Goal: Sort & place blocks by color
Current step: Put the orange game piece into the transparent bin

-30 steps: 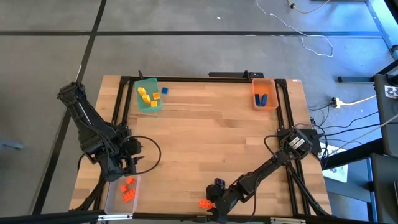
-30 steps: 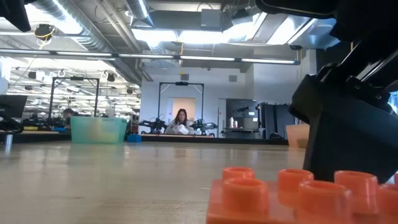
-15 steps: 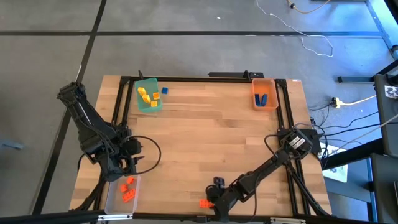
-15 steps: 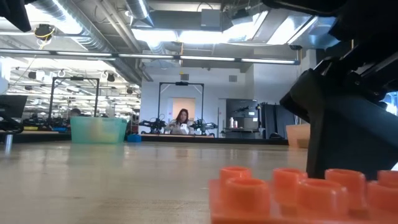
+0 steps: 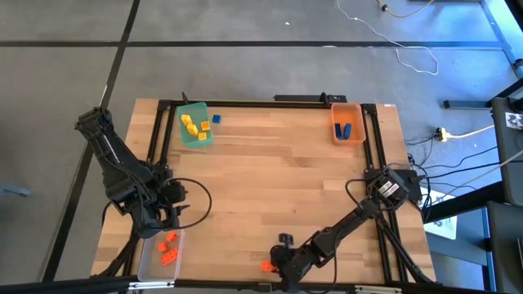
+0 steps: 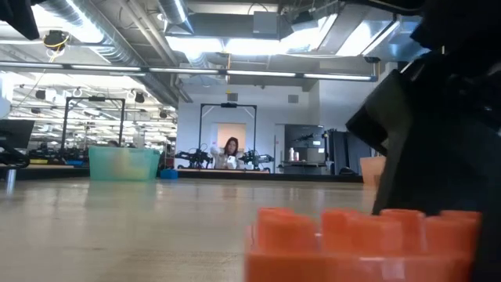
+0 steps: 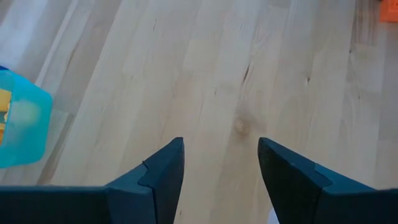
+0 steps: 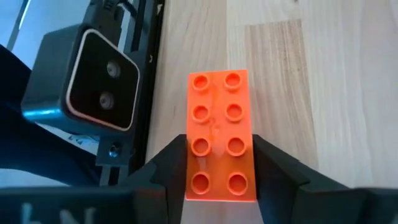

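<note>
A wooden table (image 5: 278, 180) seen from above, with a dark robot arm at each side and three small bins. The right gripper (image 5: 276, 263) reaches low to the near edge of the table, near the middle, and its two dark fingers (image 8: 166, 171) press against both long sides of an orange-red brick (image 8: 221, 135) with eight studs in two rows; in the right wrist view the brick lies lengthwise between them, its far half sticking out past the fingertips, beside a black table-edge rail and a small dark camera box (image 8: 87, 78). From the table-level view the same brick fills the lower foreground, with the dark gripper body rising behind it. Whether the brick is lifted or resting on the wood cannot be told. The left gripper (image 5: 163, 214) waits at the left side of the table, just beyond a clear bin (image 5: 160, 250) in the near left corner that holds several orange-red bricks (image 5: 169, 247). Its fingers (image 7: 163, 174) stand partly apart with only bare wood showing between them, holding nothing. A green bin (image 5: 195, 126) at the far left holds yellow bricks (image 5: 191, 125), and one blue brick (image 5: 216, 118) lies on the table just beside it. An orange bin (image 5: 347, 122) at the far right holds blue bricks (image 5: 343, 130). Far behind the table, in the room beyond, a person (image 6: 230, 153) is visible in the distance.
</note>
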### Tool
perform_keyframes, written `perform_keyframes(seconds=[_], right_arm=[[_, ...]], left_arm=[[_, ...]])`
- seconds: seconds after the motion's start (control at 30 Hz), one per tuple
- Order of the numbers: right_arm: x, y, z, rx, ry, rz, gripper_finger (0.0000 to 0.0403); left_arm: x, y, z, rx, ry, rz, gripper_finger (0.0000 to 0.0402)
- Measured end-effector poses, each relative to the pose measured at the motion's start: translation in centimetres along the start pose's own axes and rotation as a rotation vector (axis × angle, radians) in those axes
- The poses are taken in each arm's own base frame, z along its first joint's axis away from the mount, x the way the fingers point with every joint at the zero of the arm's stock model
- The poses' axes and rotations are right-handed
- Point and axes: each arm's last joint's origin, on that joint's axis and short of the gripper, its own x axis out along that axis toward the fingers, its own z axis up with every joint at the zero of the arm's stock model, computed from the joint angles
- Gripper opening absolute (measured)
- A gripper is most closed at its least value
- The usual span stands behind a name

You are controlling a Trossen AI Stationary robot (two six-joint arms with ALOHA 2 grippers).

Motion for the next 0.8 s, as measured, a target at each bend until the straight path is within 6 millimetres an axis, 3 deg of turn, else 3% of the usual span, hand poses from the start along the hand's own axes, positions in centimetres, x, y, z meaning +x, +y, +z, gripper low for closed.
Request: perform_keyframes(seconds=[0.2, 0.43, 0.6, 0.8], right_arm=[[-0.2, 0.0, 2.2, -0.018, 0.024, -0.035, 0.014], [-2.1, -1.6, 4.8, -0.087, 0.198, -0.274, 0.014], [-3.4, -3.5, 7.2, -0.061, 0.295, -0.363, 0.014], [-5.0, -6.2, 12.3, 0.029, 0.271, -0.329, 0.014]], left_arm=[[0.0, 0.0, 0.1, 0.0, -0.02, 0.01, 0.0195], [0.0, 0.0, 0.1, 0.01, -0.02, 0.01, 0.0196], [0.0, 0.0, 0.1, 0.198, -0.019, 0.012, 0.0194], [0.0, -0.1, 0.3, 0.474, -0.08, 0.044, 0.0193]])
